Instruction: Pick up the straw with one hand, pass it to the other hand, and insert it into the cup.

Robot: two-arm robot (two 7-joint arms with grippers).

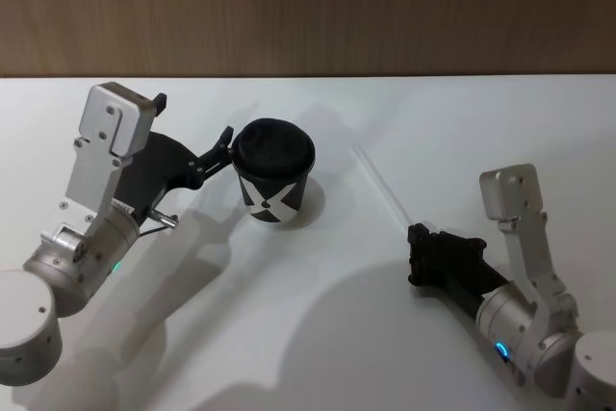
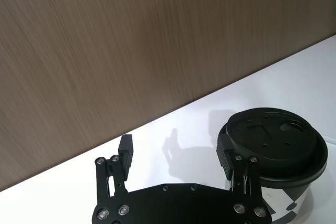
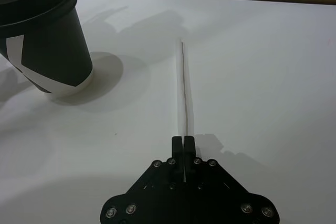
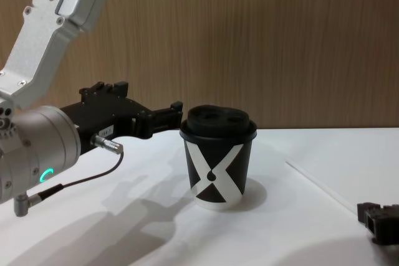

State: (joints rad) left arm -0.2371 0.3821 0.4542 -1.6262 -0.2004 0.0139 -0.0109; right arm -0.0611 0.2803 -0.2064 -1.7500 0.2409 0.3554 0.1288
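Spread wide apart are the jaws of the left gripper (image 1: 193, 116), which hangs at the left side of the cup (image 1: 274, 178), at the height of its lid (image 2: 273, 140). One of its fingers (image 2: 227, 153) is just beside the rim of the lid, and I cannot tell whether it touches it; the other finger (image 2: 126, 150) is further to the left, over the bare white table (image 1: 462, 113). The jaws of the right gripper (image 3: 184, 141) are pressed together and pinch one end of the straw (image 3: 184, 87). This gripper (image 1: 419, 236) is low over the table, to the right of the cup and nearer to the robot than the cup. From the pinched end the straw (image 1: 383, 188) runs away from the robot and a little toward the cup, close along the table top, and its free end is to the right of the cup, apart from it. I cannot tell whether the free end rests on the table. The cup (image 4: 218, 169) stands upright on the table with its lid on, and its white X faces the robot. Behind the cup there is a brown wooden wall (image 1: 308, 7).
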